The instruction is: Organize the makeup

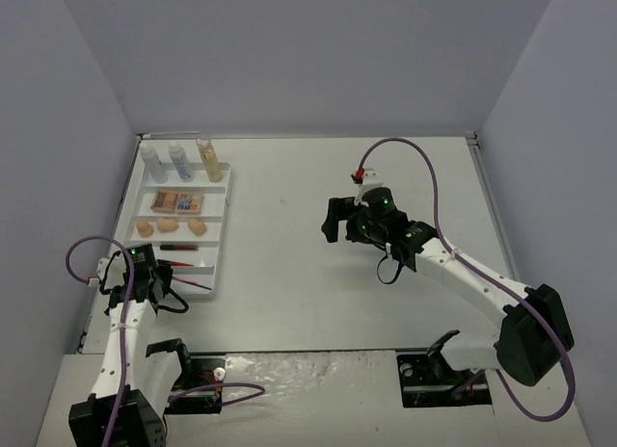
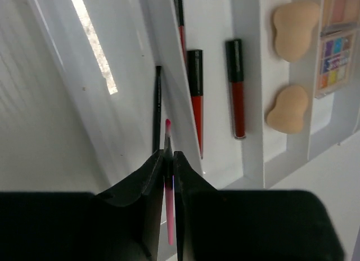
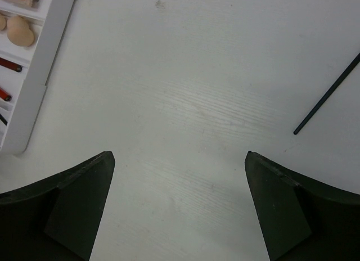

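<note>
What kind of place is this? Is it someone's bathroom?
Probably a robot test booth, not a bathroom: plain grey walls around a white table, two robot arms at its near edge, makeup in a white tray.

Table [image 1: 289, 302]: white matte top with faint wood grain, plainest in the right wrist view, and a few small dark specks. Three plain panels enclose it: back wall [image 1: 308, 52], left wall [image 1: 48, 129], right wall [image 1: 569, 91]. All are pale grey-lavender and unmarked. Thin metal strip [image 1: 318, 136] runs along the table's far edge at the back wall. Light is even and soft, shadows faint. One bright bar of light [image 2: 93, 41] lies on a white surface in the left wrist view.
</note>
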